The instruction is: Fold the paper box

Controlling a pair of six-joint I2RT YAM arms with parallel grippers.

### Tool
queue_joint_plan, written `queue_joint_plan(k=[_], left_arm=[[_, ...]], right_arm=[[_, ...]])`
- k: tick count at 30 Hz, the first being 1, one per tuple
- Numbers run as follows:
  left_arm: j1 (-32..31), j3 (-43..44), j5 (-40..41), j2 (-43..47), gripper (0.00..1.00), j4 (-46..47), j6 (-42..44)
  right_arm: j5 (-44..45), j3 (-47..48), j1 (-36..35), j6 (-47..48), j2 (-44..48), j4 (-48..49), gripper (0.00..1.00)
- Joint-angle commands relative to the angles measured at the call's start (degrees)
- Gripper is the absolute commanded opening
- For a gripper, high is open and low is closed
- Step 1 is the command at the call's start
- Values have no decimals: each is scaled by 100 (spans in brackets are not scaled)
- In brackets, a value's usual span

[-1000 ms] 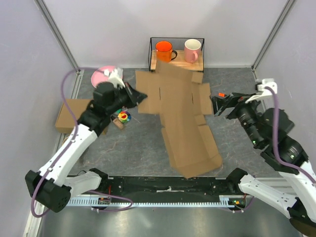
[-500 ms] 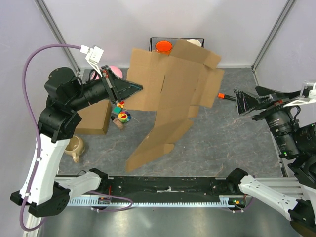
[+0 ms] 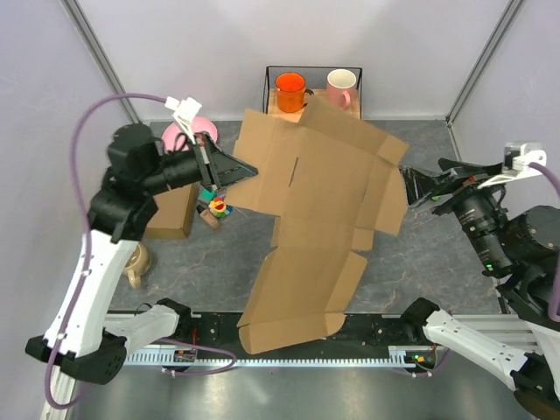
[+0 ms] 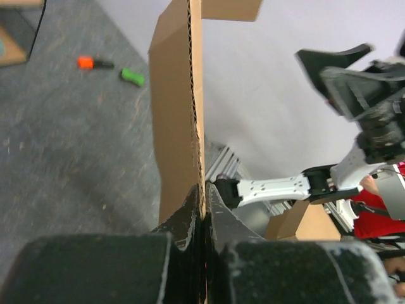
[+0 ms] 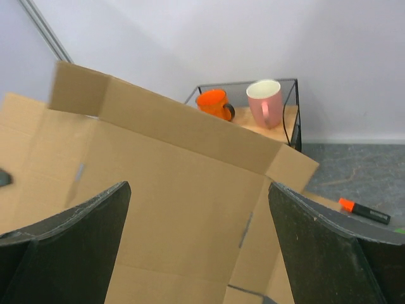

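Three pale walls [image 3: 219, 52], grey mottled tabletop [image 3: 219, 254]; left claw [image 3: 238, 171] pinches paper box [image 3: 315, 201].

The paper box [image 3: 315, 219] hung unfolded above the middle of the table [image 3: 437, 258]. Its left edge sat between the fingers of the left gripper [image 3: 241, 171], and the right gripper [image 3: 413, 187] stood just beside its right edge. Behind it, a rack [image 3: 313, 68] at the back wall carried two mugs [image 3: 290, 90] side by side. Left of the sheet, a smaller box [image 3: 171, 219] lay on the table, with a plate [image 3: 178, 136] behind it and a third mug [image 3: 133, 266] before it.
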State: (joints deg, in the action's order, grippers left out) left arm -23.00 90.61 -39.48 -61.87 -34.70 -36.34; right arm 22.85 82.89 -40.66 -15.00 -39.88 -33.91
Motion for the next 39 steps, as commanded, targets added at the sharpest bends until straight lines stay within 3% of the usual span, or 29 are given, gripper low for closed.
queue_joint_plan(k=[1, 4, 9, 13, 16, 17, 21, 27, 31, 39], left_arm=[[462, -1717, -901, -299, 2, 928, -225], [647, -2265, -1026, -624, 2, 1010, 273], [666, -2592, -412, -1493, 2, 912, 864], [622, -3257, 465, -1566, 2, 1780, 848], [438, -3907, 967, -1312, 2, 3026, 865], [359, -4076, 1126, -1232, 2, 3657, 935], [51, -4534, 1750, -1143, 2, 4662, 1803], [-20, -5060, 2286, -1390, 2, 6303, 1999], [-274, -5807, 3077, -1381, 2, 7317, 2244], [-635, -5879, 3070, -1925, 2, 7320, 3377]], right_arm=[[35, -422, 15, 129, -11, 95, 98], [88, -747, 6, 129, 42, 121, 98], [193, -1318, -3, -46, 94, 367, 98], [123, -1810, 6, -178, 33, 814, 98], [176, -1978, 6, -205, -195, 1061, 98], [228, -1996, 6, -213, -265, 1097, 98], [334, -2119, 6, -213, -599, 1334, 95], [378, -2260, 6, -284, -1083, 1616, 95], [448, -2295, 6, -222, -1399, 1773, 97], [457, -2322, 6, 523, -1830, 2231, 98]])
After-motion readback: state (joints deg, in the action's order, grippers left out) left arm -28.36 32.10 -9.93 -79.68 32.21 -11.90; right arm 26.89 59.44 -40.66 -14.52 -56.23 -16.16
